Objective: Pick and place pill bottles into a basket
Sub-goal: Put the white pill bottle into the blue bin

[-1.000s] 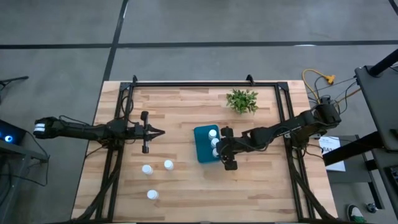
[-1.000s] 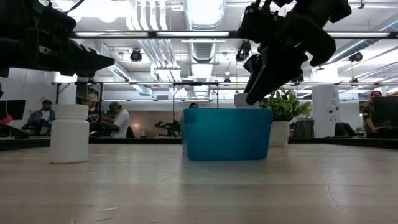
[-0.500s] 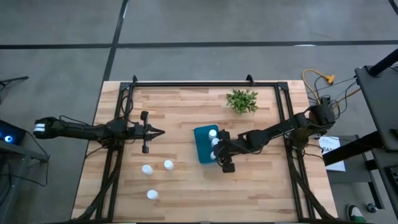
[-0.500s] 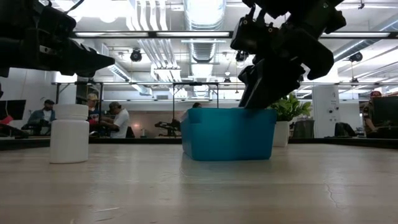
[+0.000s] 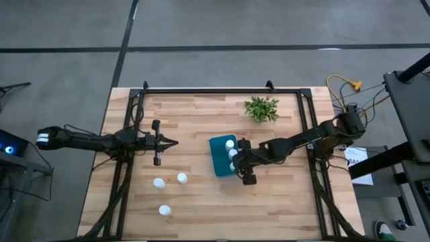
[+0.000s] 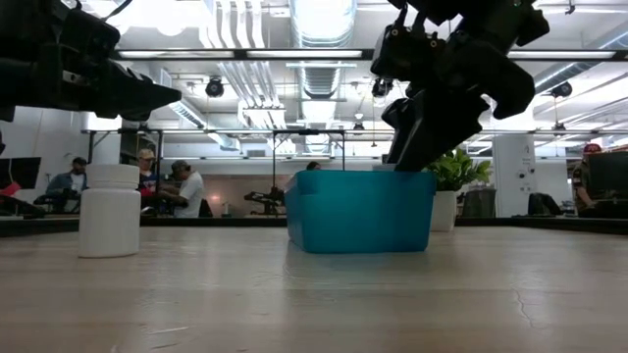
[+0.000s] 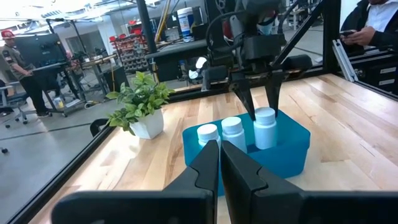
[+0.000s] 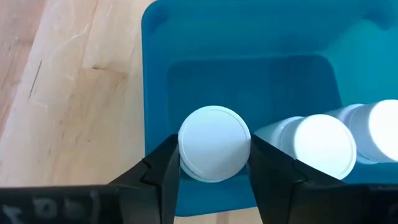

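Observation:
The teal-blue basket [image 5: 218, 158] stands mid-table. Two white pill bottles [image 5: 230, 144] [image 5: 233, 154] stand in it. My right gripper [image 5: 235, 165] is over the basket's near end, shut on a third bottle [image 8: 214, 151] set down into the basket. That bottle also shows in the left wrist view [image 7: 265, 127]. Three more bottles [image 5: 159, 183] [image 5: 182, 177] [image 5: 164, 210] stand on their bases on the table's near left. My left gripper [image 5: 171, 142] hovers shut and empty left of the basket. My right gripper pinches the bottle's round cap [image 8: 214, 134] by its sides between the two fingers [image 8: 163, 171]. The fingers come from above, pointing down. The bottle is upright, its lower part inside the basket. Whether it rests on the basket's floor I cannot tell.
A small green plant in a white pot [image 5: 261, 108] stands beyond the basket toward the far right. Dark frame rails [image 5: 222, 91] run along the table's far and side edges. Bare wood lies in front of the basket. People sit in the room behind [image 6: 69, 181].
My right gripper has gone down a little with the bottle at the basket's near end, swaying slightly toward the table's left edge and back. It has kept its hold on the cap.

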`<state>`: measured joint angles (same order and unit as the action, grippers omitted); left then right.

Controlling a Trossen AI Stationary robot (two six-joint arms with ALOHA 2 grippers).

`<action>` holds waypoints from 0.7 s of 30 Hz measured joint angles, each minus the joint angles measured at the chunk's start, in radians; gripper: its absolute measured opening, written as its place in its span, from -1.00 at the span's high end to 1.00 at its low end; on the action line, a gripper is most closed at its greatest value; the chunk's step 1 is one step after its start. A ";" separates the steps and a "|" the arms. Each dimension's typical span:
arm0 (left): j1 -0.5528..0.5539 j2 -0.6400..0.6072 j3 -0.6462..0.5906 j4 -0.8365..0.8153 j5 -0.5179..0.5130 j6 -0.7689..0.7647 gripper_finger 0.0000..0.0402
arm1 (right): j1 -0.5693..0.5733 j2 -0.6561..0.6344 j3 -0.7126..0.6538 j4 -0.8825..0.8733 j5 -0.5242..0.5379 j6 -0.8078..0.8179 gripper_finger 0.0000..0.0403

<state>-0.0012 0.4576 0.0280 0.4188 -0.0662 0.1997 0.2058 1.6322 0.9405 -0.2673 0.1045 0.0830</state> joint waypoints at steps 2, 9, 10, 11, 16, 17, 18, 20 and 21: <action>0.000 0.000 0.000 0.000 0.000 0.000 1.00 | 0.000 0.004 0.000 -0.002 0.000 0.000 0.29; 0.000 0.000 0.001 0.000 0.000 0.000 1.00 | -0.004 0.004 0.000 -0.037 0.001 0.011 0.14; 0.000 0.000 0.001 0.000 0.000 0.000 1.00 | -0.004 0.004 0.000 -0.037 0.001 0.011 0.12; 0.000 0.000 0.001 0.001 0.000 0.000 1.00 | -0.004 0.004 0.000 -0.038 0.001 0.011 0.11; 0.000 0.000 0.001 0.001 0.000 0.000 1.00 | -0.004 0.004 0.000 -0.038 0.001 0.001 0.08; 0.000 0.000 0.001 0.001 0.000 0.000 1.00 | -0.004 0.004 0.000 -0.037 0.002 -0.001 0.08; 0.000 0.000 0.001 0.001 0.000 0.000 1.00 | -0.004 0.004 0.000 -0.037 0.002 -0.003 0.08; 0.000 0.000 0.001 0.001 0.000 0.000 1.00 | -0.004 0.004 0.000 -0.037 0.002 -0.007 0.08; 0.000 0.000 0.001 0.001 0.000 0.000 1.00 | -0.004 0.004 0.000 -0.037 0.002 -0.009 0.08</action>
<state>-0.0013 0.4576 0.0292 0.4194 -0.0662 0.1996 0.2020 1.6363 0.9409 -0.3042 0.1068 0.0737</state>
